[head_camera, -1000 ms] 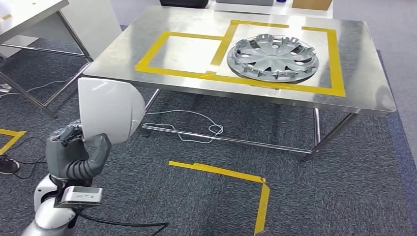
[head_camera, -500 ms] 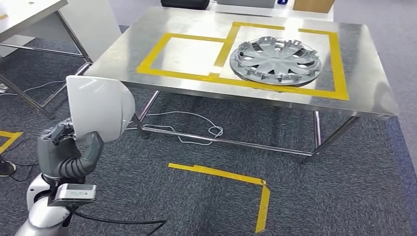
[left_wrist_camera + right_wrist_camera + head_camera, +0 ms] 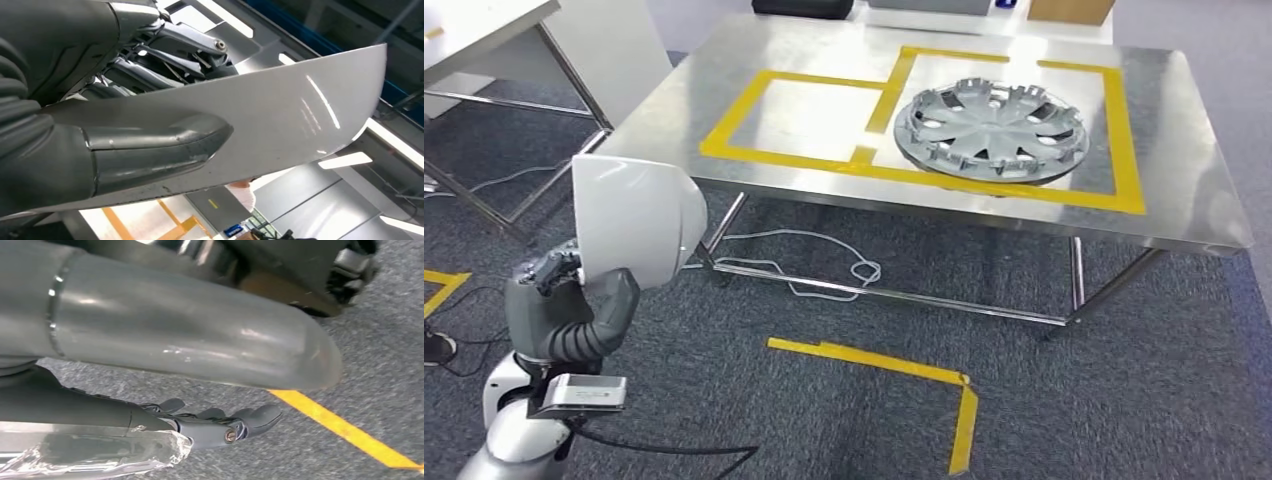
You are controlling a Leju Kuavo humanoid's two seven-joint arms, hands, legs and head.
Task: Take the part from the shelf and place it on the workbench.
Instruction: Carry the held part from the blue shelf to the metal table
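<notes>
Grey carpet w/ yellow floor tape [image 3: 894, 362], steel table [image 3: 1184, 200] ahead, marked w/ yellow tape squares [image 3: 809, 110]. Whole view shifted vs half a sec ago: table edge sits a bit lower and further right in frame, so camera moved, prob. robot stepping or turning toward table, not things moving. Wheel cover [image 3: 992, 130] unmoved inside its tape square on table. Part [image 3: 636, 220] now slightly nearer table's near-left corner than 0.5 s ago, though back roughly where it was 1 s ago, so likely just gait sway. Meaning for task: pickup done, carry leg underway, placing not yet begun; vacant tape square beside wheel cover looks like the likely drop spot.

Part: white glossy panel, thin, smooth, gently curved, one rounded corner, held upright on edge, off the floor, short of table's near-left corner, not touching it. Ceiling lights reflected on its face in wrist view.

Left hand [image 3: 549, 290] clamped on part's lower edge: thumb across one face, fingers [image 3: 150, 55] behind other. Right hand [image 3: 220, 425] hangs over carpet, fingers loosely curled, holding nothing.
</notes>
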